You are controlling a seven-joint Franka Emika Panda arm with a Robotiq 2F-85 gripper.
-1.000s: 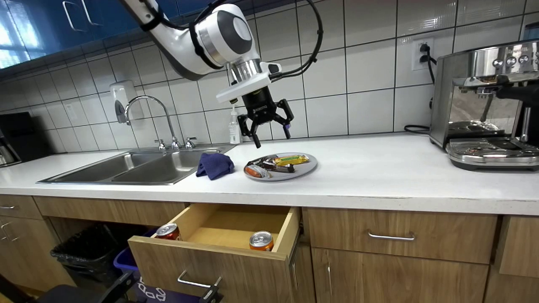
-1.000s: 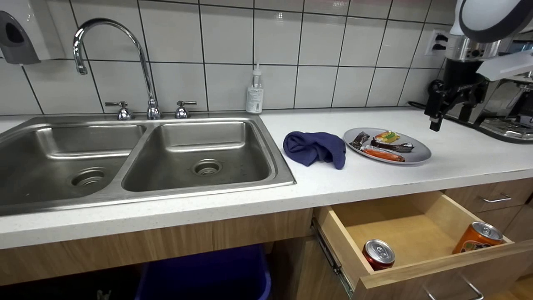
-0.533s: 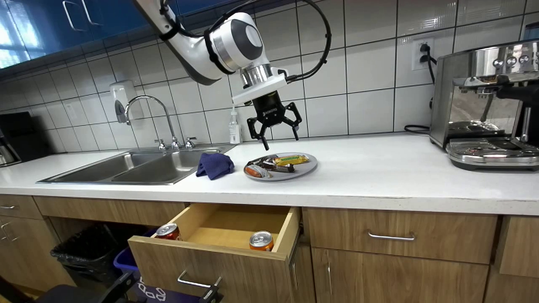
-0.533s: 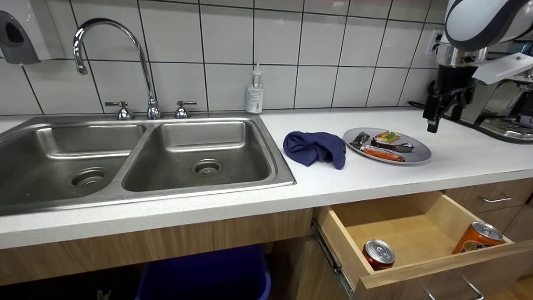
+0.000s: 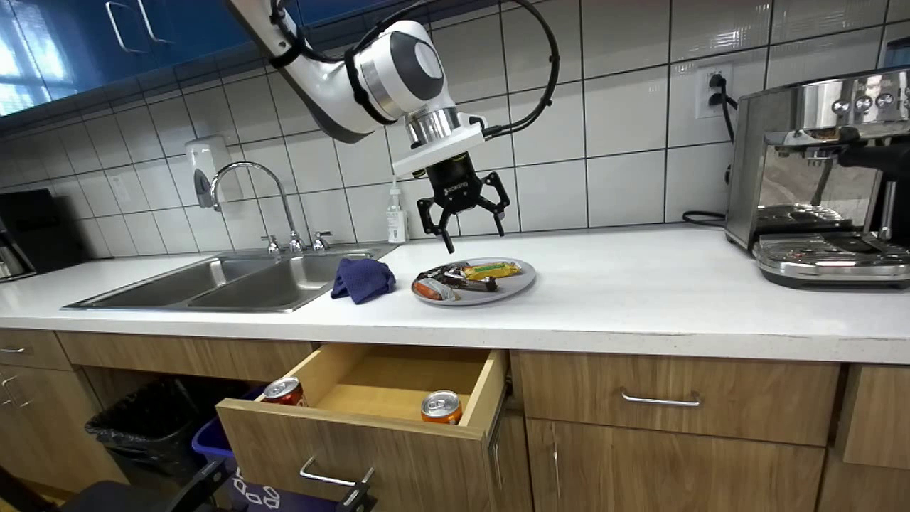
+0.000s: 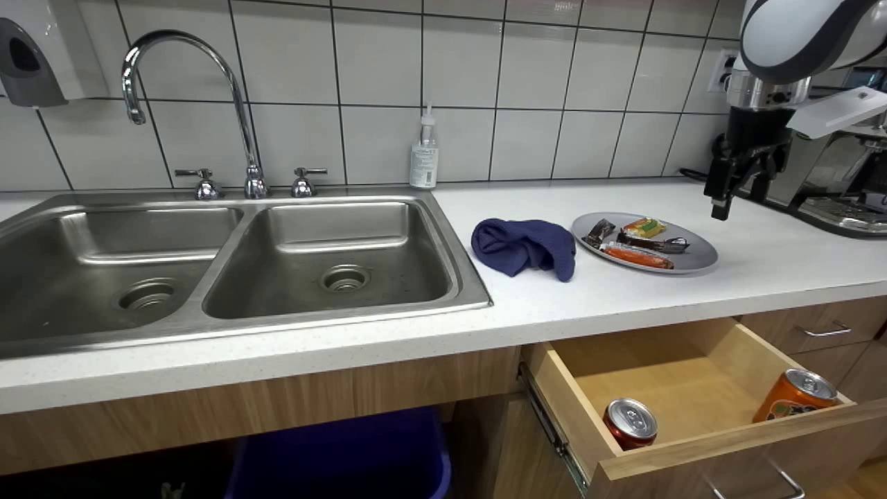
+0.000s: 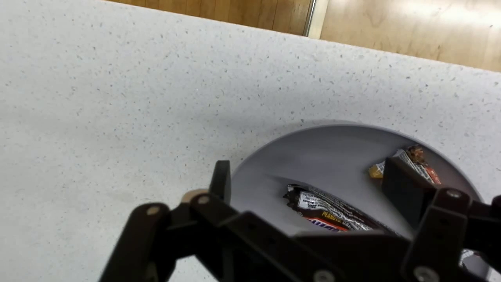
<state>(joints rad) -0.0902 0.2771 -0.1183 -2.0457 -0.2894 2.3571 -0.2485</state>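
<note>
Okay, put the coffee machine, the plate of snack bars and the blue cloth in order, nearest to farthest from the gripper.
From the open gripper, in an exterior view:
1. The plate: beneath it.
2. The blue cloth: left of the plate in the picture.
3. The coffee machine: well off at the picture's right edge.

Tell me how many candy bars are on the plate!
4, all on the gray plate. In an exterior view, the yellow bar is at the back, the orange bar in front, one dark bar at left, another dark bar in the middle.
</note>
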